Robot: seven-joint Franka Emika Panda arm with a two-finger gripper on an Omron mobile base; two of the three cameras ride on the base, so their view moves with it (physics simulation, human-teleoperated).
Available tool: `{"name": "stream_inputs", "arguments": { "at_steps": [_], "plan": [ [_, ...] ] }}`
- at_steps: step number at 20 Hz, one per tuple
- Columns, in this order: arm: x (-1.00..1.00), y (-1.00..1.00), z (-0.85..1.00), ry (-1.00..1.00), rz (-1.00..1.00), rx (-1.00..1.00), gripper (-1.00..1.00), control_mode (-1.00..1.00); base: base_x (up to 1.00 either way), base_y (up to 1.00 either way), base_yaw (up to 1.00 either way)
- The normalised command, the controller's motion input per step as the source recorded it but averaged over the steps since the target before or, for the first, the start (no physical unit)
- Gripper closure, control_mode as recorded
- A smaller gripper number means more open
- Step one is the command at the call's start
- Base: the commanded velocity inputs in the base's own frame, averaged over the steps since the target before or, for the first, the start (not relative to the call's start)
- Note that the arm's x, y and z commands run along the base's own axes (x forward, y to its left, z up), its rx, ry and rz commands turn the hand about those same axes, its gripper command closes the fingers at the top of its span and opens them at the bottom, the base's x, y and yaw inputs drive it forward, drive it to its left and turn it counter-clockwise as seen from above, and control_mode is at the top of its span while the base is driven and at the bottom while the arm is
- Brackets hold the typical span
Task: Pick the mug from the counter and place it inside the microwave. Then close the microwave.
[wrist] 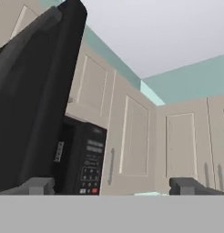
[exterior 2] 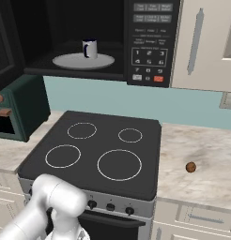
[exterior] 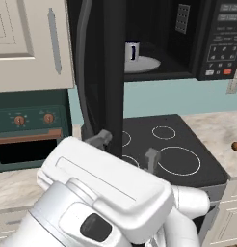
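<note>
The mug (exterior 2: 89,48) is seen inside the microwave (exterior 2: 148,44); its open door (exterior: 102,72) stands beside the empty, wide-spread fingers (exterior: 151,158); a brown ball (exterior 2: 190,167) lies on the counter (exterior 2: 202,159).

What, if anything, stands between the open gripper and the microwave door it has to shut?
Nothing visible does. The gripper sits open just beside the door's lower edge, and the mug already stands on the turntable inside.

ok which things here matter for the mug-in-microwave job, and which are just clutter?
Job:
- mug, standing on the turntable plate
- microwave, its door hanging open
- gripper, fingers spread and empty, near the door's lower edge

Lying about:
- brown ball on the counter
- stovetop
- teal oven
- wall cabinets
</note>
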Motion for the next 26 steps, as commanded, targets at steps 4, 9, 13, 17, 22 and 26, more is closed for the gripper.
{"name": "stream_inputs", "arguments": {
  "at_steps": [4, 9, 13, 17, 22, 26],
  "plan": [
    [0.19, 0.27, -0.21, 0.00, -0.05, 0.00, -1.00, -1.00, 0.00, 0.00, 0.00],
    [0.32, 0.30, -0.23, 0.00, 0.00, 0.00, -1.00, -1.00, 0.00, 0.00, 0.00],
    [0.40, 0.24, -0.14, 0.03, 0.00, 0.00, -1.00, -1.00, 0.00, 0.00, 0.00],
    [0.51, 0.29, -0.13, 0.05, 0.00, 0.00, -1.00, -1.00, 0.00, 0.00, 0.00],
    [0.44, 0.37, -0.10, 0.05, 0.00, 0.00, -1.00, -1.00, 0.00, 0.00, 0.00],
    [0.23, 0.37, -0.01, 0.03, 0.00, 0.00, -1.00, -1.00, 0.00, 0.00, 0.00]
  ]
}}
